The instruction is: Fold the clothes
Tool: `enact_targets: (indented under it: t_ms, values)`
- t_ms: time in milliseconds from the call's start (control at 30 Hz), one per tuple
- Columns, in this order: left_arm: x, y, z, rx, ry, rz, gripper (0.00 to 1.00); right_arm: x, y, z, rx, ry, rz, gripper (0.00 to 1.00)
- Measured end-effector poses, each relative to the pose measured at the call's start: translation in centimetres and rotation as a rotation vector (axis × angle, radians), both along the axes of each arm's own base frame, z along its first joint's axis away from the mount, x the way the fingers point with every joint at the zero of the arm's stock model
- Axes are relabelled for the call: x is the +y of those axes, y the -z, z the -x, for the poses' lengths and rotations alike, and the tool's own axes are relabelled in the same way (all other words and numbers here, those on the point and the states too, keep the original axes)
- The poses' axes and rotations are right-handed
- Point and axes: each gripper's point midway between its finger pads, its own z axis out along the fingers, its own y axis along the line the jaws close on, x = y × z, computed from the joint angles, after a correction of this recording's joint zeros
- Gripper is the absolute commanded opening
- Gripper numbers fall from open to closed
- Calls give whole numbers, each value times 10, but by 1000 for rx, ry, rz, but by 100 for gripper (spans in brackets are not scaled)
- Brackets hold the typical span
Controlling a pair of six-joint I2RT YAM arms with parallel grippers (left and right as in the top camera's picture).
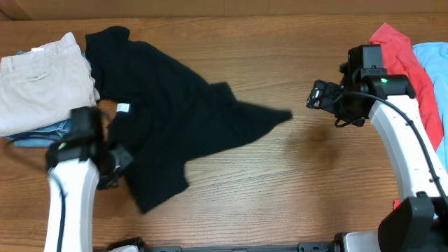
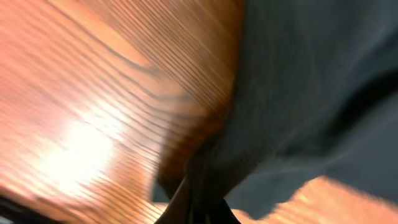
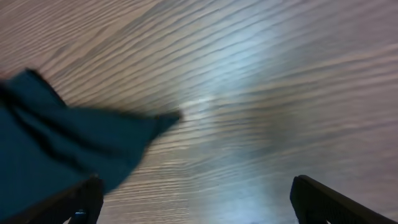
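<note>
Wood-grain brown tabletop [image 1: 280, 189] fills your view. Nearest you, at 8 o'clock, your left gripper [image 1: 115, 162] is pinched together on the near-left edge of the black short-sleeved fabric shirt [image 1: 175, 119], and its wrist camera shows dark cloth bunched right at the tip. That shirt lies rumpled across the middle, running from 7 o'clock up to 11 o'clock. Its small white neck label [image 1: 123, 108] faces up at 9 o'clock, and one pointed corner reaches toward 3 o'clock. Just past that corner your right gripper [image 1: 316, 94] hangs with its jaws wide apart, clear of the cloth. Farther off, folded beige trousers [image 1: 42, 77] sit on blue denim [image 1: 42, 134] at 10 o'clock, with a coral-red garment [image 1: 399, 52] and a light blue garment [image 1: 434, 77] at 2 o'clock.
</note>
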Motion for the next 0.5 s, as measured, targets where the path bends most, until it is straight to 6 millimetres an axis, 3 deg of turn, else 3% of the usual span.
enact_targets:
  t_ms: [133,300,400,500]
  values:
    - [16,-18,5,-73,-37,-52,4,25,11,-6,6,-77,-30,100]
    - [18,-19,6,-76,-40,-64,4,58,41,1,97,-169,-42,96]
    - [18,-19,6,-77,-40,-65,4,65,69,8,189,-185,-31,95]
    - [18,-19,6,-77,-41,-66,4,54,95,19,288,-165,24,95]
